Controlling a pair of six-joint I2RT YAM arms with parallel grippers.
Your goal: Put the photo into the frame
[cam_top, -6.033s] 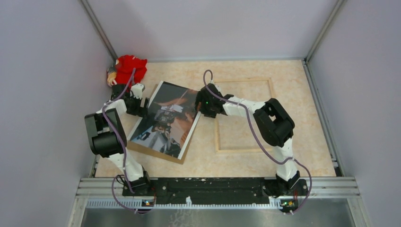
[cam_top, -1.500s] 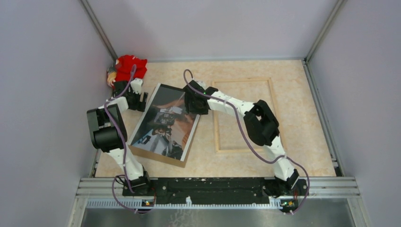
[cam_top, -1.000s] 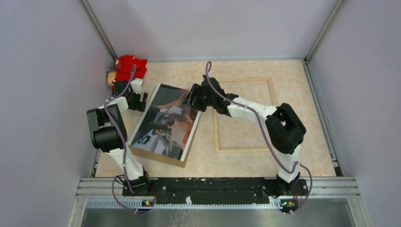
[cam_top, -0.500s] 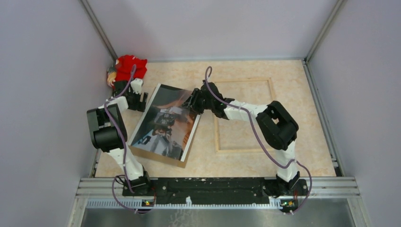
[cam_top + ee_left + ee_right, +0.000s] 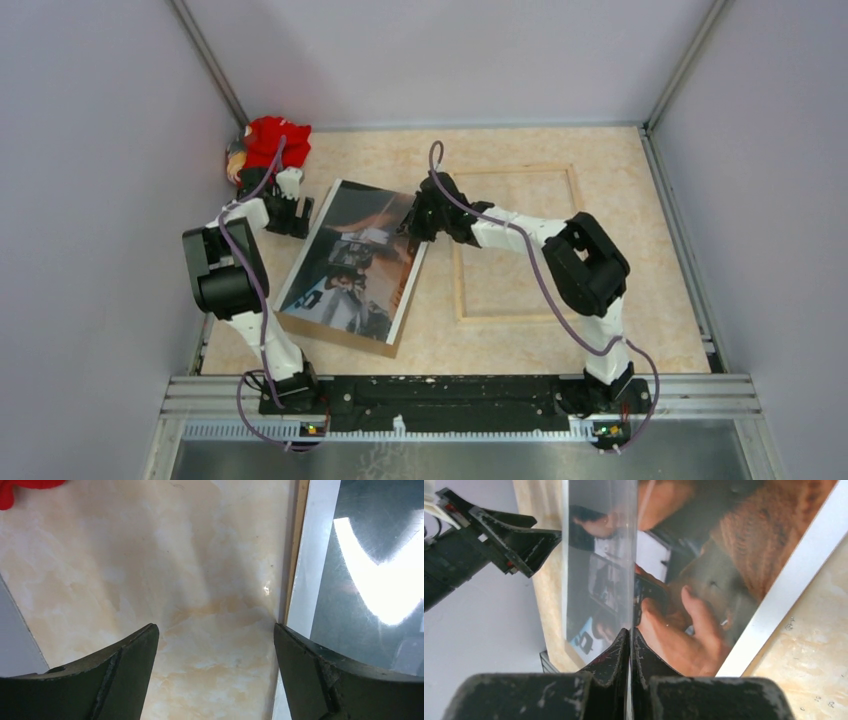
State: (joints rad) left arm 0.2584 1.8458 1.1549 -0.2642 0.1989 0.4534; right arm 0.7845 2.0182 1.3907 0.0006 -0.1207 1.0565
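At photo (image 5: 689, 575) edge, R gripper (image 5: 630, 635) pinches clear sheet over it; L gripper (image 5: 214, 632) spread wide.

Lab enclosure: plain grey walls (image 5: 450, 60), aluminium mounting rail (image 5: 700, 392).

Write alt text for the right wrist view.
The right tool is shut on a clear sheet over the glossy photo, pinching a raised part of it seen edge-on. The photo's white border crosses the marbled table at right; the open left tool sits upper left.

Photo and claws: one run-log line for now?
right claw: shut on clear sheet over photo | left claw: open, empty, beside photo | frame: flat, unfilled
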